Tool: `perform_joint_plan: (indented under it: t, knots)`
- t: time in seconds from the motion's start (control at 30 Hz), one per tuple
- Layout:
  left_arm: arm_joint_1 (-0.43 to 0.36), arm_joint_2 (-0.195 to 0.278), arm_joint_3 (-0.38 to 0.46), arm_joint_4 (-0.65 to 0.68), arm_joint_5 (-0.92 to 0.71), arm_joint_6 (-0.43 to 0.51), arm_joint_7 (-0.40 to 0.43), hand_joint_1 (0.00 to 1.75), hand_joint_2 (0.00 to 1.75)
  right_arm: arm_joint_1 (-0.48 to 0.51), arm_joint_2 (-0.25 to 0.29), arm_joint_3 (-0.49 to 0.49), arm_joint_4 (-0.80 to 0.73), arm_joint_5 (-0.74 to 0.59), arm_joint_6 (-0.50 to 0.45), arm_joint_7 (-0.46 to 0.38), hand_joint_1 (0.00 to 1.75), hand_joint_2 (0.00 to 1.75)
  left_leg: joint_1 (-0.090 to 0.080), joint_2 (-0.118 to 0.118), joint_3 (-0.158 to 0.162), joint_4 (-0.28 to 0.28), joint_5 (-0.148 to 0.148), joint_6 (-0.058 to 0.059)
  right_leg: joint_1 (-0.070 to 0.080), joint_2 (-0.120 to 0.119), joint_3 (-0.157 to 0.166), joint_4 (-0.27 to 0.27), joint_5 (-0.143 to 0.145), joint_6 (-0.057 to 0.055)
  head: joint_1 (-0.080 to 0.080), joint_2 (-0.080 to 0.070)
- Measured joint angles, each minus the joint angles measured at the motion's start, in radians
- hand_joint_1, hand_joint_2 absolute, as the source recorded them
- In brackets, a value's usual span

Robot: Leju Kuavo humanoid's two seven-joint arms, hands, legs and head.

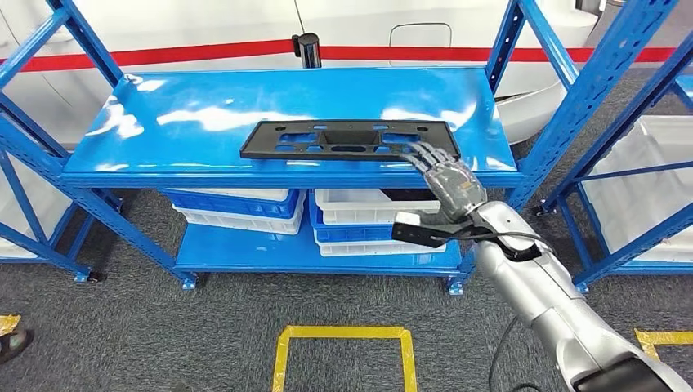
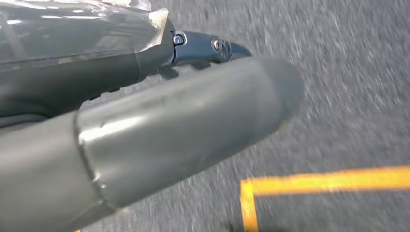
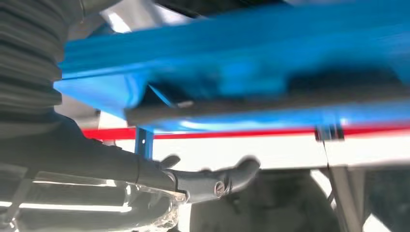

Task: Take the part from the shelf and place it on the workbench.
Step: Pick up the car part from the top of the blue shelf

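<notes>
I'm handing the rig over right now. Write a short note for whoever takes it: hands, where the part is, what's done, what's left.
Right hand: reached out to the right front end of the flat black plastic part with cut-outs, fingers spread over its edge; no closed grip can be seen.
Left hand: hangs low over the grey carpet floor by the yellow tape line; whether it is open or closed cannot be told.
Part: lies flat on the glossy blue metal shelf, near the front edge.
Done: the reach to the part.
Left: grip, lift, carry to the workbench, set down.
</notes>
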Motion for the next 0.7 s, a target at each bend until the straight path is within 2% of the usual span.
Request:
perform_joint_plan:
  t: [0.03,0.07,0.1,0.13,0.17,0.2,0.23,0.27,0.33,0.4,0.47,0.5,0.53,0.57,0.63,0.67,0.7]
  knots:
    - [0.001,-0.004,0.0,0.001,0.0,-0.001,0.0,0.0,0.0,0.007,-0.005,0.004,0.0,0.0,0.0,0.0,0.0,1.75,0.008,-0.001,0.009,0.004,-0.012,-0.015,-0.006,-0.002,-0.02,-0.002,0.026,0.019,0.0,0.0]
    - [0.002,-0.007,0.0,0.002,-0.001,-0.002,0.0,0.0,0.0,0.008,-0.009,0.006,0.0,-0.001,-0.001,-0.001,0.0,1.75,0.017,-0.001,0.014,0.014,-0.027,-0.032,-0.015,-0.004,-0.024,-0.041,0.069,0.044,0.0,0.0]
    - [0.003,-0.009,0.0,0.002,-0.001,-0.003,0.0,0.0,0.0,0.007,-0.012,0.008,0.0,-0.002,-0.001,-0.001,0.0,1.75,0.025,-0.001,0.014,0.034,-0.044,-0.049,-0.026,-0.01,-0.016,-0.101,0.116,0.073,0.0,0.0]
    - [0.003,-0.007,0.0,0.003,-0.001,-0.003,-0.001,0.0,0.0,0.005,-0.014,0.009,0.0,-0.004,-0.002,0.0,0.0,1.75,0.029,-0.002,0.008,0.057,-0.063,-0.066,-0.033,-0.012,-0.007,-0.144,0.149,0.093,0.002,0.0]
    - [0.003,-0.005,0.0,0.003,-0.003,-0.003,-0.001,0.0,0.0,0.003,-0.017,0.01,-0.001,-0.005,-0.003,0.0,0.0,1.75,0.033,-0.004,-0.002,0.087,-0.082,-0.08,-0.037,-0.011,0.0,-0.171,0.164,0.098,0.005,0.0]
    - [0.003,-0.004,-0.001,0.004,-0.004,-0.002,-0.001,0.0,0.0,0.002,-0.019,0.012,-0.003,-0.006,-0.005,0.001,0.0,1.75,0.035,-0.006,-0.012,0.112,-0.098,-0.09,-0.038,-0.008,0.0,-0.174,0.162,0.09,0.007,0.0]
    - [0.002,-0.003,-0.001,0.004,-0.005,-0.002,-0.001,0.0,0.0,0.0,-0.02,0.013,-0.007,-0.007,-0.006,0.002,0.0,1.75,0.034,-0.008,-0.021,0.128,-0.108,-0.096,-0.034,-0.003,-0.005,-0.157,0.151,0.072,0.007,0.0]
    - [0.002,-0.004,-0.001,0.004,-0.007,-0.001,-0.001,0.0,0.0,-0.005,-0.022,0.014,-0.011,-0.008,-0.008,0.003,0.0,1.75,0.037,-0.009,-0.028,0.141,-0.115,-0.1,-0.034,-0.001,-0.008,-0.149,0.143,0.052,0.005,0.0]
    - [0.0,-0.003,-0.001,0.004,-0.01,-0.001,-0.002,0.0,0.0,-0.021,-0.021,0.015,-0.018,-0.008,-0.01,0.006,0.0,1.75,0.039,-0.003,-0.038,0.167,-0.133,-0.107,-0.031,-0.001,-0.011,-0.137,0.136,0.029,-0.001,0.0]
    - [-0.005,-0.004,-0.001,0.004,-0.011,-0.001,-0.003,0.0,0.0,-0.044,-0.013,0.016,-0.019,-0.006,-0.008,0.012,0.0,1.75,0.041,0.014,-0.08,0.257,-0.178,-0.112,-0.027,-0.002,-0.008,-0.137,0.134,0.016,-0.002,0.0]
    - [-0.009,-0.006,0.001,0.004,-0.007,-0.002,-0.012,0.0,0.0,-0.068,0.001,0.017,-0.012,-0.006,-0.005,0.016,0.0,1.75,0.041,0.023,-0.158,0.396,-0.23,-0.112,-0.021,-0.002,-0.006,-0.136,0.132,0.013,-0.003,0.0]
    - [-0.01,-0.006,0.003,0.004,-0.005,-0.003,-0.019,0.0,0.0,-0.079,0.009,0.017,-0.006,-0.008,-0.005,0.017,0.0,1.75,0.04,0.025,-0.19,0.446,-0.239,-0.109,-0.018,-0.002,-0.005,-0.136,0.131,0.011,-0.004,0.0]
    - [-0.01,-0.007,0.006,0.004,-0.003,-0.005,-0.027,0.0,0.0,-0.089,0.015,0.017,-0.001,-0.01,-0.006,0.017,0.0,1.75,0.039,0.025,-0.206,0.461,-0.227,-0.103,-0.014,-0.002,-0.003,-0.136,0.13,0.009,-0.004,0.0]
    - [-0.01,-0.007,0.008,0.004,-0.002,-0.007,-0.033,0.0,0.0,-0.096,0.019,0.017,0.004,-0.011,-0.009,0.017,0.0,1.75,0.036,0.025,-0.202,0.437,-0.198,-0.094,-0.009,-0.002,0.001,-0.137,0.128,0.007,-0.004,0.0]
    - [-0.01,-0.006,0.013,0.004,-0.002,-0.011,-0.042,0.0,0.0,-0.106,0.023,0.014,0.009,-0.019,-0.017,0.017,0.0,1.75,0.025,0.025,-0.15,0.311,-0.118,-0.068,-0.004,-0.003,0.012,-0.139,0.125,0.003,-0.003,0.0]
    - [-0.011,-0.006,0.013,0.004,-0.004,-0.013,-0.044,0.0,0.0,-0.108,0.023,0.011,0.01,-0.023,-0.022,0.017,0.0,1.75,0.019,0.026,-0.123,0.253,-0.095,-0.056,0.0,-0.004,0.016,-0.141,0.124,0.002,-0.003,0.0]
    - [-0.012,-0.006,0.014,0.004,-0.006,-0.014,-0.045,0.0,0.0,-0.108,0.021,0.008,0.011,-0.026,-0.027,0.018,0.0,1.75,0.013,0.026,-0.105,0.213,-0.084,-0.048,0.002,-0.004,0.017,-0.142,0.123,0.002,-0.002,0.0]
